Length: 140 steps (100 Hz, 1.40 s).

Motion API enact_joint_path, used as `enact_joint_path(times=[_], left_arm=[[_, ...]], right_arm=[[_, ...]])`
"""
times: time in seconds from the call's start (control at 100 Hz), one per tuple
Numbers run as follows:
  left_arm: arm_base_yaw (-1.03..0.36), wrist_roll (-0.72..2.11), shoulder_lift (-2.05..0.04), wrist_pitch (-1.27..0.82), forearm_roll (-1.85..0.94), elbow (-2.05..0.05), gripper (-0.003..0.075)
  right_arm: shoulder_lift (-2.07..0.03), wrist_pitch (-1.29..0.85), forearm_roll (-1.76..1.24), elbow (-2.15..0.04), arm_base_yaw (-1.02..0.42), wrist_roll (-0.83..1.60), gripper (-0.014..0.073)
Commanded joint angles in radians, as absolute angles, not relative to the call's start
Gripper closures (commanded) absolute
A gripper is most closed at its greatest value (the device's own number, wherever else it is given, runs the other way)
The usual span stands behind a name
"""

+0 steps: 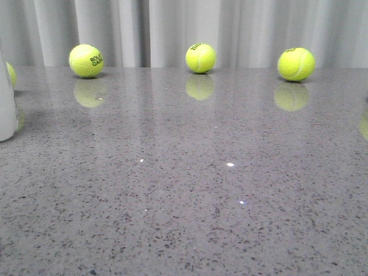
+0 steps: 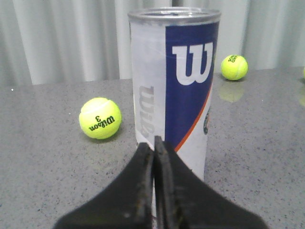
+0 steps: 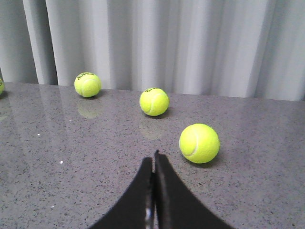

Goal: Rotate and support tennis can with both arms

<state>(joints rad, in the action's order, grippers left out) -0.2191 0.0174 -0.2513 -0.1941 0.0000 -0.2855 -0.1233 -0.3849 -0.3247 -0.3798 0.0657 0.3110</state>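
The left gripper [image 2: 154,148] has its two black fingers pressed together, holding nothing, the tips just short of the can [image 2: 174,86], which stands upright on the table [image 2: 43,157] straight ahead of it. The can shows a metal rim at the top, a white side, and a navy panel with a white W and an orange stripe along its edge; in the front view only a white sliver of it appears at the far left edge. Beside the can, on its white side, lies a ball [image 2: 100,118] printed with black lettering; another ball [image 2: 234,67] sits well behind the can on its navy side. The right gripper [image 3: 154,162] is likewise closed and empty, well apart from the can, with a plain ball [image 3: 199,143] near its tips. The table is glossy grey speckled stone that mirrors the balls and catches small light glints. Behind the can, pale pleated curtains [image 1: 241,29] close off the room.
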Motion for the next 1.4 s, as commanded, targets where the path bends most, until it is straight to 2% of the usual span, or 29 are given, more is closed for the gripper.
enact_joint_path(times=[0.0, 0.51, 0.7, 1.39], left_arm=[[-0.213, 0.008, -0.252, -0.077, 0.006, -0.295, 0.0741], [-0.096, 0.008, 0.046, -0.063, 0.023, -0.014, 0.0741], [-0.096, 0.008, 0.042, 0.027, 0.029, 0.045, 0.0741], [-0.096, 0.008, 0.042, 0.038, 0.021, 0.045, 0.0741]], right_arm=[[-0.133, -0.302, -0.336, -0.404, 0.073, 0.318, 0.0662], [-0.133, -0.302, -0.336, -0.404, 0.073, 0.318, 0.0662], [-0.134, -0.302, -0.336, -0.404, 0.073, 0.318, 0.0662], [-0.134, -0.302, -0.336, -0.404, 0.073, 0.318, 0.0662]])
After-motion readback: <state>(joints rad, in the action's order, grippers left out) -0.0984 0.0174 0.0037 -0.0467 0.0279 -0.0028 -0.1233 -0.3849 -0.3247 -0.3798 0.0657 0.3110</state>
